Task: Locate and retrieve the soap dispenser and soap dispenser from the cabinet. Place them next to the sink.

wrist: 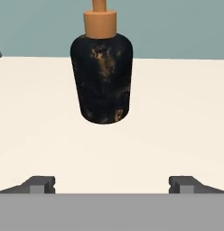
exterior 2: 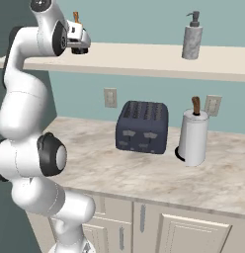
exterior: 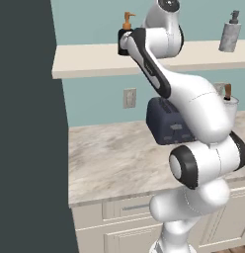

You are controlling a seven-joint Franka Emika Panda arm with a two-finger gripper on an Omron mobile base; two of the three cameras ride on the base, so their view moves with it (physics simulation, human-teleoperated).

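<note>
**Jaws wide, black bottle dead ahead**

Our gripper (wrist: 112, 184) stands spread wide, holding nothing. Just beyond it, upright on the shelf (wrist: 177, 117), sits the black bottle (wrist: 103, 79): rigid, probably light and slick. We should clamp its round belly, not the orange pump (wrist: 100, 20).

A long cream shelf board (exterior 2: 144, 59) runs along the teal wall. A squat black soap bottle (wrist: 102, 81) with an orange pump stands upright near its left end, a grey speckled dispenser (exterior 2: 191, 40) towards the right, well apart. Below, the marbled countertop (exterior 2: 119, 173) carries a dark toaster (exterior 2: 142, 127) and, just beside it, a white paper-towel roll (exterior 2: 193, 136).
</note>
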